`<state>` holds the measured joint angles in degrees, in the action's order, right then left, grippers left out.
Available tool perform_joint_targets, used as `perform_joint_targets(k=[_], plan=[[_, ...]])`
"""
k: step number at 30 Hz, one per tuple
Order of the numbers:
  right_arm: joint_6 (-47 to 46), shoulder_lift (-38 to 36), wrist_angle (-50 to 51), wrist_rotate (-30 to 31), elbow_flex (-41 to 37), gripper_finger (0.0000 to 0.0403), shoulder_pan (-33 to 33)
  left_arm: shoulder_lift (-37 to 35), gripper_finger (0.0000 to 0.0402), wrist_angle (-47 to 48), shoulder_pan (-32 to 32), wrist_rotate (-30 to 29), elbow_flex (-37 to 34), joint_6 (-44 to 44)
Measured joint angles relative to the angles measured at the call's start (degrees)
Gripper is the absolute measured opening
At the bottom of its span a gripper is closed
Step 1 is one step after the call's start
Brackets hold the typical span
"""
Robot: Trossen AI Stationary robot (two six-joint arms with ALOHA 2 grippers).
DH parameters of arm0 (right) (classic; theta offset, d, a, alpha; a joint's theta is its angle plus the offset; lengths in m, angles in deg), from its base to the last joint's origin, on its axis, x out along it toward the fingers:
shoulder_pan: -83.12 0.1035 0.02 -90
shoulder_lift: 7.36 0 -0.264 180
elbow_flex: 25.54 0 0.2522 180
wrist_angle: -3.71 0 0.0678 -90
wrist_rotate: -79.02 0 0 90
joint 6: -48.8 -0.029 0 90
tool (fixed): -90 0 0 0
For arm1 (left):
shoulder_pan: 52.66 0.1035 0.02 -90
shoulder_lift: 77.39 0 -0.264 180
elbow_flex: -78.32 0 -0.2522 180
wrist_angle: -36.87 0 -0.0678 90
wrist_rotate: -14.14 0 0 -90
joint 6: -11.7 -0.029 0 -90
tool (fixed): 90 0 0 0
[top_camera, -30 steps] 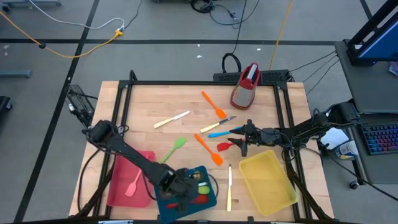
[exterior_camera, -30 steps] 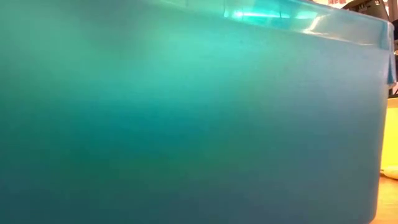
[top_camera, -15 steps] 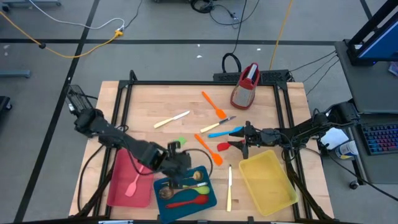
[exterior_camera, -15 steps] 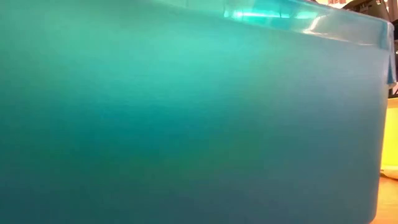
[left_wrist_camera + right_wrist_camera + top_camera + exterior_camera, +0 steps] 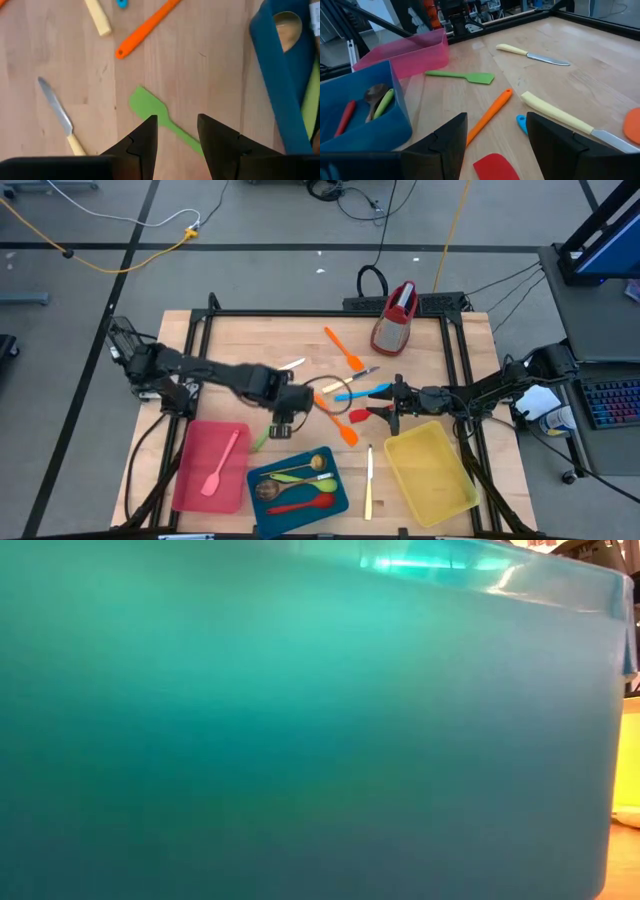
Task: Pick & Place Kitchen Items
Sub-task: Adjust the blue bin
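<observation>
- A wooden table stands on a grey floor with cables; a grater is near its far edge.
- Along the near edge lie a red tray with a pink spatula, a blue tray with four utensils, and a yellow tray.
- The left gripper hangs over the table's middle, jaws open and holding nothing, above a green spatula.
- The right gripper is nearer the right edge, jaws wide apart and empty, by a red spatula, an orange spatula and a cream knife.
- Another orange spatula lies near the grater.
</observation>
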<state>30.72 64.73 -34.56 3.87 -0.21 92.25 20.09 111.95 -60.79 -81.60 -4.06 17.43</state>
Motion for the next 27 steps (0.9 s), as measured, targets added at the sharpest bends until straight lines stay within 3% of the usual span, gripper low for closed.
perform_joint_targets(k=[5, 11, 16, 23, 27], plan=[[1.17, 0.00, 0.01, 0.01, 0.00, 0.0196, 0.00, -0.05, 0.0145, -3.22, 4.74, 3.30, -1.03, -6.65], [1.24, 0.00, 0.02, 0.02, 0.00, 0.0196, 0.00, 0.07, 0.0145, -11.46, 7.20, 10.00, -8.01, -8.49], [1.23, 0.00, 0.03, 0.02, 0.00, 0.0196, 0.00, 0.07, 0.0145, -21.33, 6.08, 16.17, -14.35, -8.63], [1.20, 0.00, 0.04, 0.02, 0.00, 0.0196, 0.00, 0.07, 0.0145, -33.17, 3.01, 16.98, -22.89, -7.48], [-0.15, 0.00, 0.03, 0.02, 0.00, 0.0196, 0.00, 0.07, 0.0145, -40.08, 1.24, 20.54, -26.47, -5.58]])
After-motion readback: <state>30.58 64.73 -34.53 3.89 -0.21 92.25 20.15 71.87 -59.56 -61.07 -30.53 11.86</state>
